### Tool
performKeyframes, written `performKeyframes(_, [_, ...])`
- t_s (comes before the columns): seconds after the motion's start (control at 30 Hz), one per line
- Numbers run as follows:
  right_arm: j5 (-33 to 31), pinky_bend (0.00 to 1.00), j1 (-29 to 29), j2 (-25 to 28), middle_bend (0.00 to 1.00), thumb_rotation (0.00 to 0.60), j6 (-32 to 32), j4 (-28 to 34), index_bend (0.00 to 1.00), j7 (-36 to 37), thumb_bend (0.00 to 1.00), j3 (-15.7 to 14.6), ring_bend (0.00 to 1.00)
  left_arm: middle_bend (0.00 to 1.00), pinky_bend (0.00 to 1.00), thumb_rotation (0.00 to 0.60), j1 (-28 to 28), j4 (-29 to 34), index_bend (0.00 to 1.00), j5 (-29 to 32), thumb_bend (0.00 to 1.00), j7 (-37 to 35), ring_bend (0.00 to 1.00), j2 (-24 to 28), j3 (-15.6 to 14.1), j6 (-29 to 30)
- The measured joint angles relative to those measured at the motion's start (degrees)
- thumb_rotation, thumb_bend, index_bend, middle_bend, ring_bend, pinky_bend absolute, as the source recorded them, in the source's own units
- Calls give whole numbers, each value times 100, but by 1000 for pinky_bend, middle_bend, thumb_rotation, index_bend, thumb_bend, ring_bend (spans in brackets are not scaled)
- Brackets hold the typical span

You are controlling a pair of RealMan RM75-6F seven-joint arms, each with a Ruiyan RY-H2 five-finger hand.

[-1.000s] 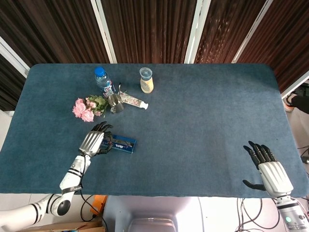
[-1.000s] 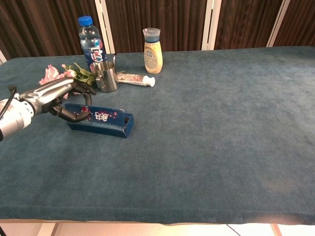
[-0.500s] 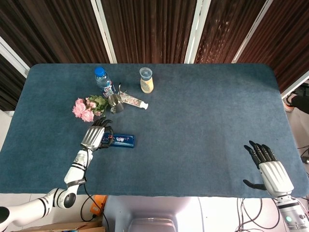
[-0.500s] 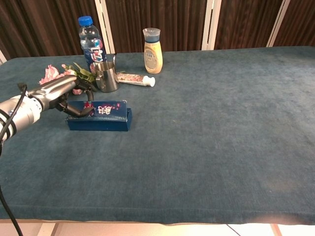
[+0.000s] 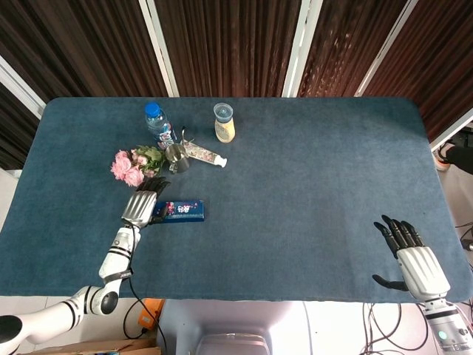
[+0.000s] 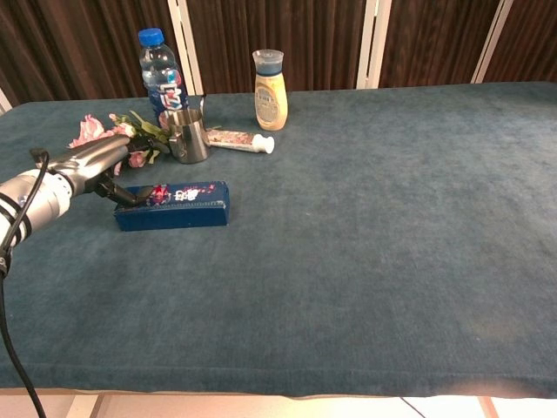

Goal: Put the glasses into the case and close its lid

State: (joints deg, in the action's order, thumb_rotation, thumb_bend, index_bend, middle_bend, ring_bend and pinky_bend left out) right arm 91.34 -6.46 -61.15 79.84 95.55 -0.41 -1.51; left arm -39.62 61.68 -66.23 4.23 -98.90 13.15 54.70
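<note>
The long blue rectangular glasses case [image 6: 172, 205] lies at the near left of the table, lid down. The left hand [image 6: 100, 161] rests on its left end; press evenly until it latches. The right hand [image 5: 414, 260] waits, fingers spread, empty.
</note>
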Motion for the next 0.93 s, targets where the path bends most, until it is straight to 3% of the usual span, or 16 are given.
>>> performKeyframes(0.2, [20, 0, 0, -2, 0, 600, 1, 2, 0, -4, 252, -10, 0, 56, 144, 600, 91, 332, 113, -130, 406, 56, 40, 202, -42, 204])
performKeyframes(0.4, [30, 0, 9, 5, 0, 600, 15, -3, 0, -19, 252, -15, 0, 28, 113, 600, 538, 1569, 83, -625, 402, 47, 2, 1049, -391, 781])
performKeyframes(0.53, [-50, 0, -3, -15, 0, 600, -79, 14, 0, -163, 252, -19, 0, 0, 64, 600, 1274, 2592, 43, -1283, 402, 98, 0, 2100, -1007, 1692])
performKeyframes(0.63, [-119, 0, -23, -63, 0, 600, -151, 31, 0, -315, 252, -8, 0, 0, 44, 600, 1958, 2828, 26, -1680, 402, 146, 0, 2611, -1465, 2552])
performKeyframes(0.83, [-187, 0, -72, -189, 0, 600, -287, 81, 0, -538, 252, -7, 0, 0, 30, 600, 3176, 2777, 0, -2337, 398, -89, 0, 2931, -1936, 4100])
performKeyframes(0.93, [-157, 0, -76, -206, 0, 600, -288, 104, 0, -562, 252, -27, 0, 0, 30, 600, 3318, 2759, 0, -2553, 397, -175, 0, 3047, -2007, 4333])
